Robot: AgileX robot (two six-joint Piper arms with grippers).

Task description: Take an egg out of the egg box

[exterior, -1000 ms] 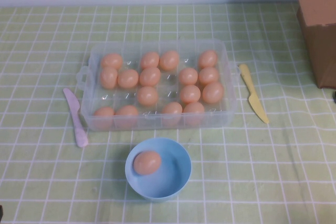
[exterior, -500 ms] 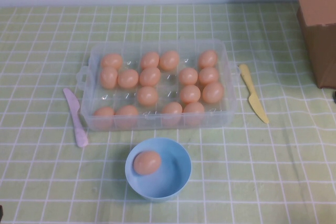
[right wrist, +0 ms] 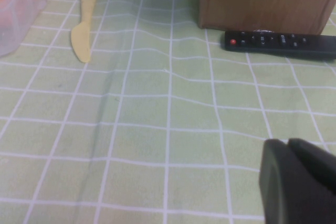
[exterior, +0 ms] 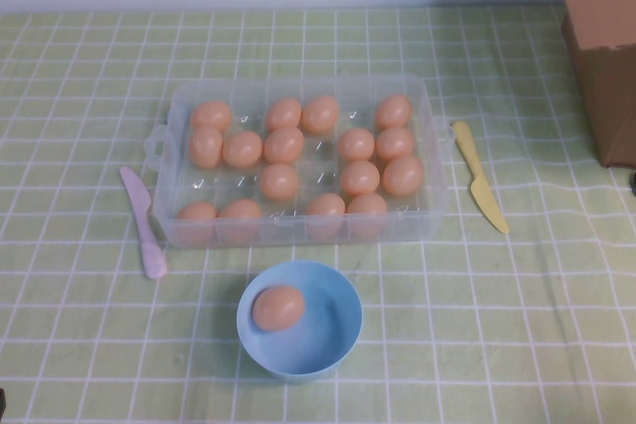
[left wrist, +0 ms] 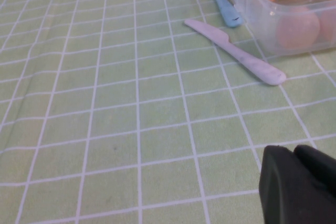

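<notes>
The clear plastic egg box (exterior: 429, 161) stands mid-table with several peach-orange eggs (exterior: 283, 144) in its wells. One more egg (exterior: 278, 307) lies in the round light-blue bowl (exterior: 338, 345) in front of the box. Neither gripper shows in the high view. In the left wrist view my left gripper (left wrist: 291, 150) is shut and empty, low over the cloth, well short of the box corner (left wrist: 262, 17). In the right wrist view my right gripper (right wrist: 287, 142) is shut and empty over bare cloth, far from the box edge (right wrist: 21, 11).
A pink knife (exterior: 144, 222) lies left of the box and a yellow knife (exterior: 481, 189) lies right of it. A brown cardboard box (exterior: 601, 47) stands at the back right, with a black remote (right wrist: 281, 42) at its foot. The cloth is green check.
</notes>
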